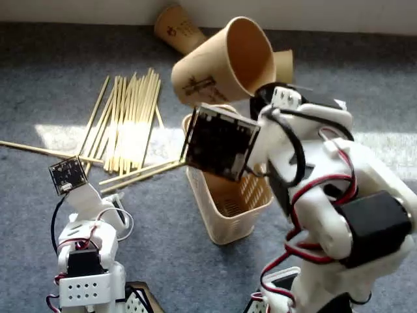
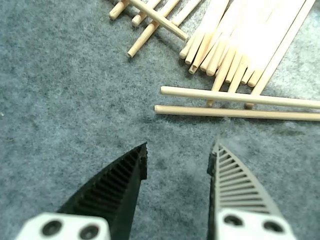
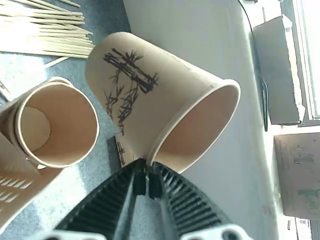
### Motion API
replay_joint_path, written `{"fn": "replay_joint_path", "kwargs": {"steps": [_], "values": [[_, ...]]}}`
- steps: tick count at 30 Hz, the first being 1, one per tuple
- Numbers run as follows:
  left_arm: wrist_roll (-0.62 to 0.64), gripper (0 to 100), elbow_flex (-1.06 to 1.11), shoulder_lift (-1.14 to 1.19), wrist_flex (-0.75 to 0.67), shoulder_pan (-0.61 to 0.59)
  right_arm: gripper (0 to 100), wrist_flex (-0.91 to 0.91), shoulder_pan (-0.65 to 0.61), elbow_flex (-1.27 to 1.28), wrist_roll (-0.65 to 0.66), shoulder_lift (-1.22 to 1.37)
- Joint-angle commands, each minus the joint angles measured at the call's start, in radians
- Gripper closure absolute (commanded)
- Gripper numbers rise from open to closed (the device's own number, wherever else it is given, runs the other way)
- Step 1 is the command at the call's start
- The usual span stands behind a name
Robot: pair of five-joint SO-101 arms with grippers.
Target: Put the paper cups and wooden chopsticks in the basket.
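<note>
My right gripper [image 3: 147, 176] is shut on the rim of a tan paper cup [image 3: 155, 110] printed with bamboo. It holds that cup [image 1: 221, 62] tilted in the air above the cream basket [image 1: 228, 208]. A second cup [image 3: 55, 125] shows its open mouth beside the basket wall [image 3: 12, 187]. Another cup [image 1: 179, 27] lies on its side at the back. A pile of wooden chopsticks [image 1: 130, 120] is spread on the grey carpet to the left. My left gripper [image 2: 180, 150] hangs open over bare carpet, just short of two loose chopsticks [image 2: 235, 105] and the pile [image 2: 235, 45].
A white wall runs along the back edge of the carpet. One long chopstick [image 1: 39, 150] sticks out far to the left, and a few chopsticks [image 1: 140, 175] lie between the pile and the basket. Cardboard boxes [image 3: 300, 175] stand beyond the wall.
</note>
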Motion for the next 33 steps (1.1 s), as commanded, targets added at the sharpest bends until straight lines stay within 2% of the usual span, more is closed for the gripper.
{"fn": "replay_joint_path", "kwargs": {"steps": [1, 4, 7, 14, 19, 28, 33], "values": [[0.002, 79, 0.007, -0.01, -0.017, 0.008, 99.4, 0.025, 0.015, 0.12, 0.091, -0.099], [0.002, 79, 0.007, -0.01, -0.018, 0.008, 99.4, 0.024, 0.079, 0.193, 0.166, -0.139], [0.002, 79, 0.008, -0.01, -0.018, 0.008, 99.4, 0.024, 0.105, 0.202, 0.17, -0.139], [0.002, 79, 0.008, -0.01, -0.018, 0.008, 99.4, 0.022, 0.104, 0.213, 0.173, -0.139], [0.002, 79, 0.008, -0.01, -0.018, 0.008, 99.4, 0.022, 0.101, 0.352, 0.187, -0.14], [0.002, 79, 0.008, -0.01, -0.018, 0.005, 99.4, 0.021, -0.013, 0.486, 0.196, -0.131], [0.002, 79, 0.008, -0.01, -0.018, 0.005, 99.4, 0.004, -0.076, 0.568, 0.166, -0.022]]}}
